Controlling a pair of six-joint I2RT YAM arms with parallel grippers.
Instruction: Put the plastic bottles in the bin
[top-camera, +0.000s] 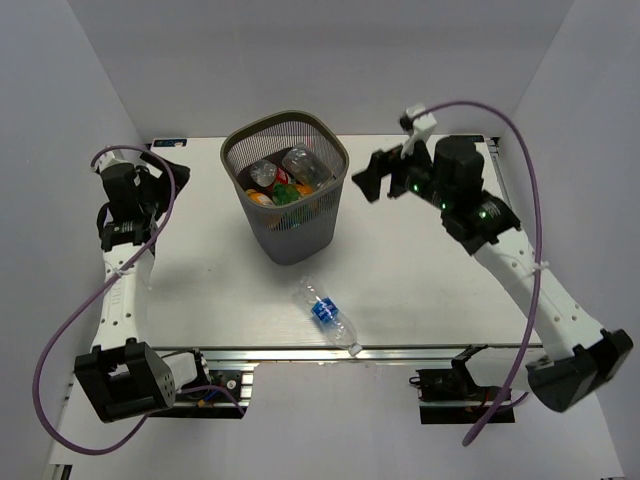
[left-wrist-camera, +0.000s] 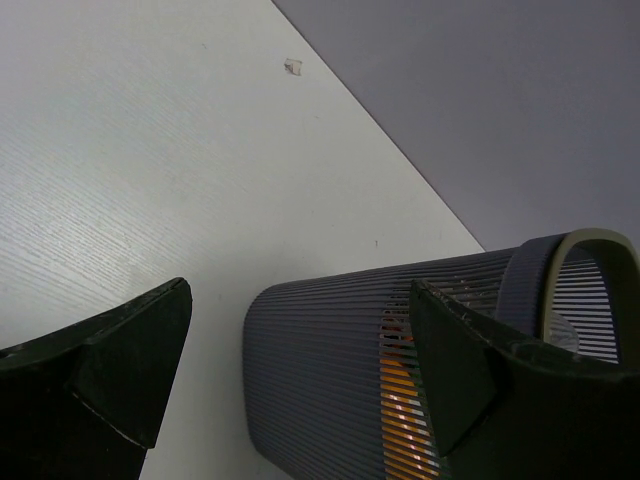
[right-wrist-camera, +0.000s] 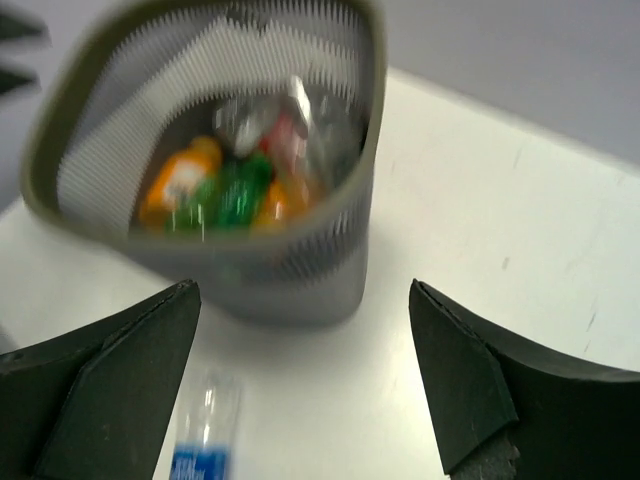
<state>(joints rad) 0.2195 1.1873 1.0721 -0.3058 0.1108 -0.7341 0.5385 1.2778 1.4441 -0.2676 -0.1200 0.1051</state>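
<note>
Top external; blue-labelled bottle near bin

- The bin stood on the table, toward the far side and a little left of centre.
- Several plastic bottles lay piled inside the bin.
- One bottle lay on its side on the table, nearer than the bin and slightly to its right, close to the near edge and apart from the bin.
- The left gripper was at the far left of the table, left of the bin and apart from it.
- The right gripper hung just right of the bin's rim, above the table.
</note>
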